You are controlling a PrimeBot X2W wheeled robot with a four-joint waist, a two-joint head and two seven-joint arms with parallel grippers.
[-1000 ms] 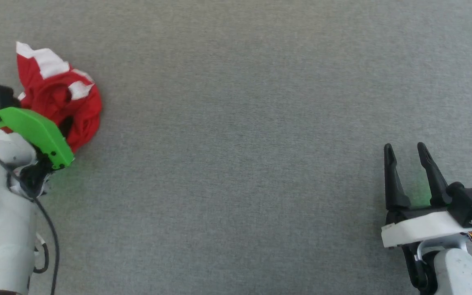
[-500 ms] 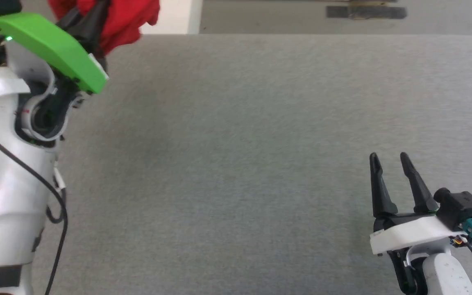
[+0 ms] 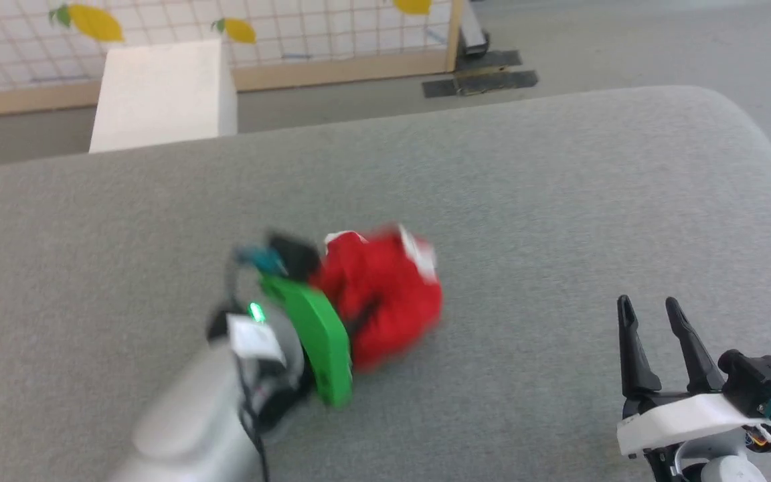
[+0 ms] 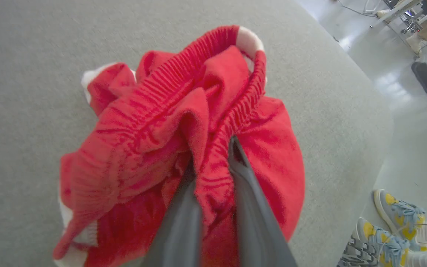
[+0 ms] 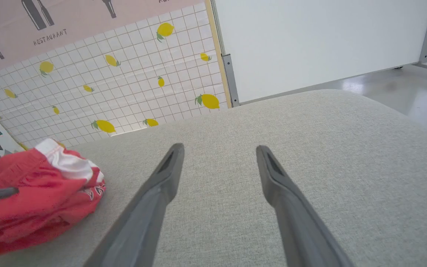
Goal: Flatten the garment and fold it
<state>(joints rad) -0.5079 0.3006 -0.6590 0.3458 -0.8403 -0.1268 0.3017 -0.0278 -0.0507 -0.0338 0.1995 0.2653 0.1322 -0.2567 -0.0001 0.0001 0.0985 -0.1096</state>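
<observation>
My left gripper (image 4: 211, 155) clamps garment (image 3: 385, 294) at waistband. Garment lies bunched near middle of grey pad (image 3: 526, 201). My right gripper (image 3: 648, 304) spread, empty, over pad's near right part. Flattening, folding both undone.

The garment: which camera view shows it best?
The left wrist view: the garment is close and sharp, waistband pinched in the left gripper. The head view blurs it; the right wrist view shows one bunched side.

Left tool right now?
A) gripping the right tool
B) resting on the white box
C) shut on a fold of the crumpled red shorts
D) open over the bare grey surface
C: the left tool is clamped on a ribbed fold of the crumpled red fabric shorts.
</observation>
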